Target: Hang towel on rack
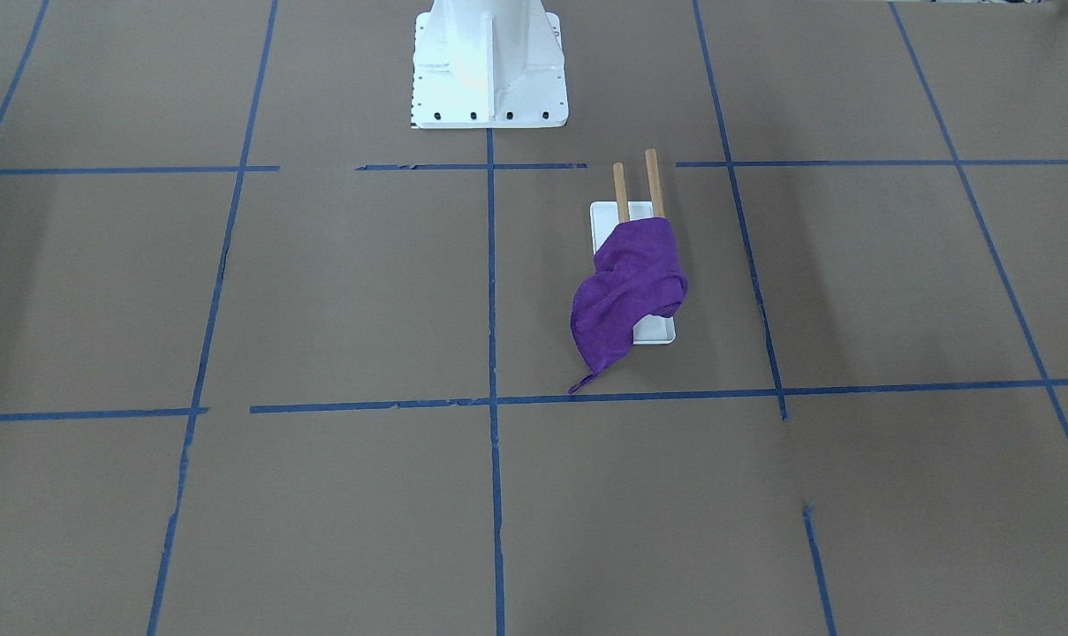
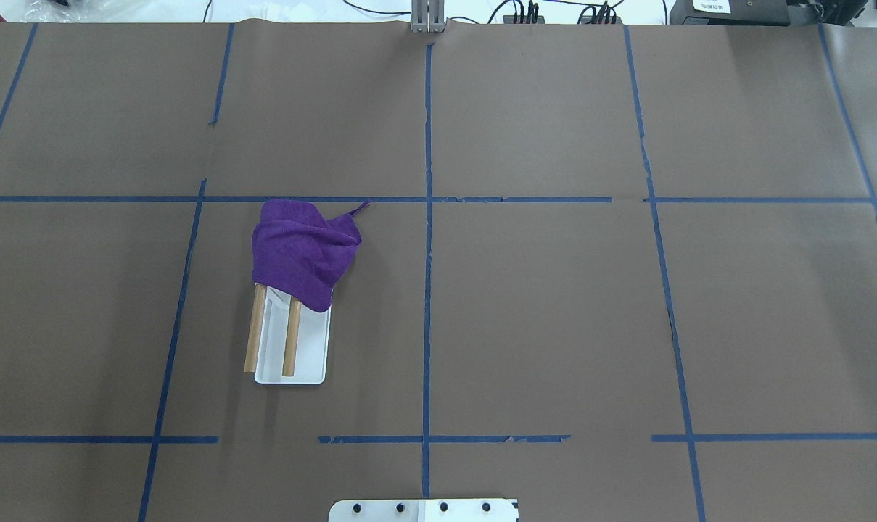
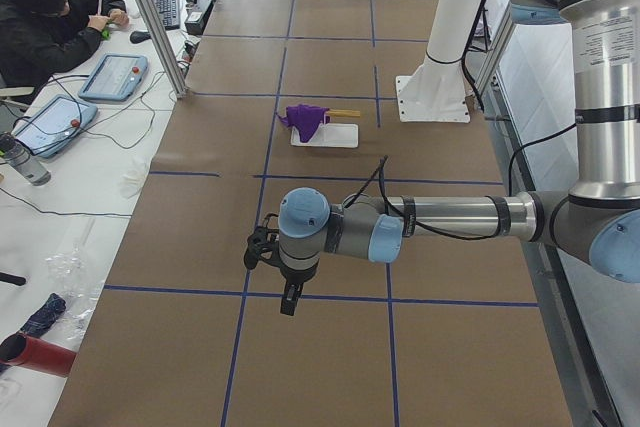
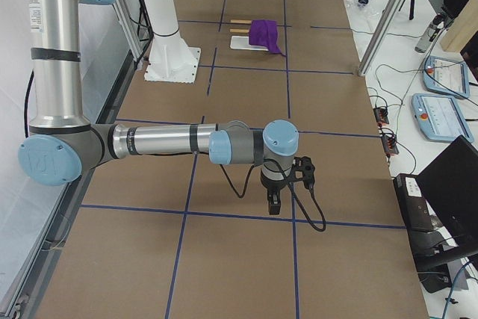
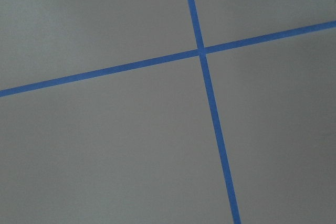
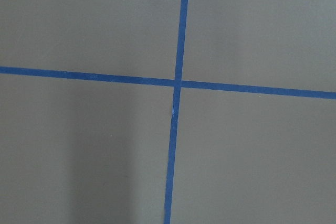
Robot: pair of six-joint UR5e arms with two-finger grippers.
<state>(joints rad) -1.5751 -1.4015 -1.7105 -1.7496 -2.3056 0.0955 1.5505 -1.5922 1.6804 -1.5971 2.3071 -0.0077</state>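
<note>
The purple towel (image 1: 626,291) lies draped over one end of the rack's two wooden rods (image 1: 650,181), with a corner trailing onto the table. It covers the far half of the rack (image 2: 307,348) in the overhead view, where the towel (image 2: 300,250) looks bunched. The rack's white base (image 1: 655,331) shows beneath it. My left gripper (image 3: 290,302) shows only in the exterior left view, well away from the rack (image 3: 335,135); I cannot tell whether it is open or closed. My right gripper (image 4: 274,205) shows only in the exterior right view, far from the towel (image 4: 264,33); I cannot tell whether it is open or closed. Both wrist views show only brown table and blue tape.
The white bolted robot pedestal (image 1: 489,66) stands behind the rack. Blue tape lines (image 2: 427,290) grid the brown table. An operator (image 3: 45,17) sits beyond the table's far side with tablets (image 3: 115,77). The tablets (image 4: 444,113) and cables lie beside the table.
</note>
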